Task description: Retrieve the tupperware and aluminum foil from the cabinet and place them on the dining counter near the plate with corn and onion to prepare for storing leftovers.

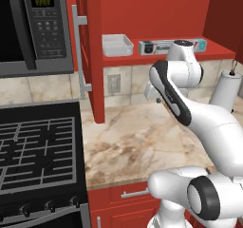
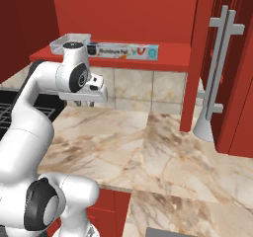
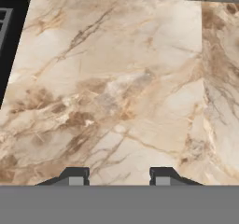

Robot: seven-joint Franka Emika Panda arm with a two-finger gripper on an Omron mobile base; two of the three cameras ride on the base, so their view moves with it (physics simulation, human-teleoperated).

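Marbled counter (image 3: 116,87) lies bare under the gripper (image 3: 119,176), whose fingers stand apart, holding nothing. Up on the red cabinet (image 1: 142,13) shelf sit the tupperware (image 1: 117,44) and, just beside it, the foil box (image 2: 123,50). Best to lift the hand, level it with the shelf, then approach squarely.

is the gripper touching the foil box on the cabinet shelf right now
Apart. The right base view shows the gripper hanging below the red shelf, pointing down at the counter, while the aluminum foil lies on the shelf above.
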